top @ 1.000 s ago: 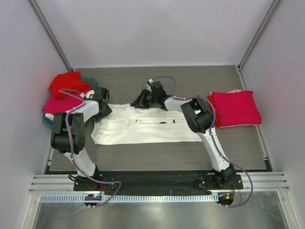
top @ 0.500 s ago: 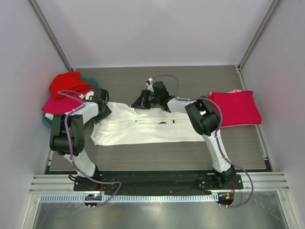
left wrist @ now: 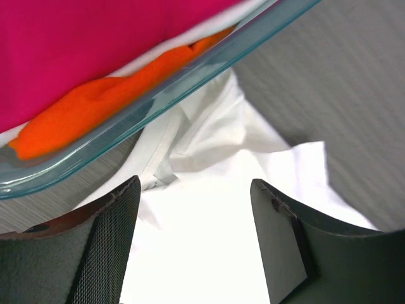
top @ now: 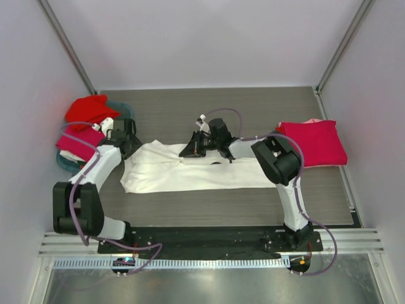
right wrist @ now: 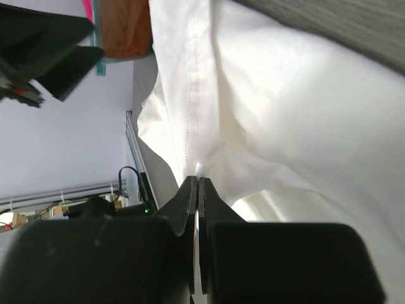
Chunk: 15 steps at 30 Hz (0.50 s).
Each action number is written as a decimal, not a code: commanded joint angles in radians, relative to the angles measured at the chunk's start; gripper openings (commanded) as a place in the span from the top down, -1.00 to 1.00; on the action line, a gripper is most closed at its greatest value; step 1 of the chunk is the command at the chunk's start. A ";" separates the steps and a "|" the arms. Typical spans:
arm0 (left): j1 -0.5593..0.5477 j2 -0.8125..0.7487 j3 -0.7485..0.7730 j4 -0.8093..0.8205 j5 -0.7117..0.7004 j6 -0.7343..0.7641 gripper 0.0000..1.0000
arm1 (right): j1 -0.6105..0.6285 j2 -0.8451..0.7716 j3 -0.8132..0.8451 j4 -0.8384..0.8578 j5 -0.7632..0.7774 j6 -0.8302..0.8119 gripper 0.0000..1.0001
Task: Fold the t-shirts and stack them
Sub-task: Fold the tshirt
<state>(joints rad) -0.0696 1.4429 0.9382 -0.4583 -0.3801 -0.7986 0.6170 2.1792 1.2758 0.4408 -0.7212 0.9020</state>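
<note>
From above and behind the near edge we look down on the whole worktop (top: 266,107). Our left wrist view sits close, facing the left edge; our right wrist view skims leftward. All share the white t-shirt (top: 190,176).

Right end effector (right wrist: 197,185) pinched tight on white t-shirt (right wrist: 297,107) fold.

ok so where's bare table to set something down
Bare: the far strip of table behind the white t-shirt, and the near strip in front of it. Crowded: basket corner at left, folded pink stack at right.
</note>
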 commanded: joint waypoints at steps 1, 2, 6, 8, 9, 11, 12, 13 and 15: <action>0.005 -0.090 -0.006 -0.031 0.018 -0.028 -0.43 | 0.016 -0.098 -0.024 0.076 -0.043 -0.031 0.98; 0.005 -0.104 -0.003 -0.036 0.029 -0.027 -0.46 | 0.023 -0.105 -0.036 0.075 -0.043 -0.035 0.98; 0.005 -0.108 -0.001 -0.051 0.095 -0.007 -0.47 | 0.039 -0.140 -0.087 0.067 -0.046 -0.066 0.98; 0.005 -0.105 -0.010 -0.052 0.119 0.002 -0.46 | 0.058 -0.162 -0.122 0.058 -0.049 -0.086 0.96; 0.005 -0.101 -0.013 -0.051 0.124 0.006 -0.47 | 0.073 -0.165 -0.128 0.032 -0.047 -0.103 0.93; 0.005 -0.088 -0.012 -0.049 0.135 0.006 -0.46 | 0.084 -0.180 -0.141 -0.032 -0.034 -0.126 0.91; 0.005 -0.073 -0.009 -0.046 0.136 0.006 -0.46 | 0.095 -0.185 -0.141 -0.065 -0.029 -0.141 0.88; 0.005 -0.064 -0.004 -0.043 0.138 0.004 -0.46 | 0.098 -0.191 -0.145 -0.098 -0.020 -0.170 0.88; 0.005 -0.044 0.002 -0.033 0.142 0.002 -0.46 | 0.105 -0.223 -0.161 -0.178 0.006 -0.199 0.75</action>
<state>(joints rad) -0.0696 1.3750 0.9306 -0.4957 -0.2615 -0.8040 0.7071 2.0357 1.1332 0.3679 -0.7341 0.7864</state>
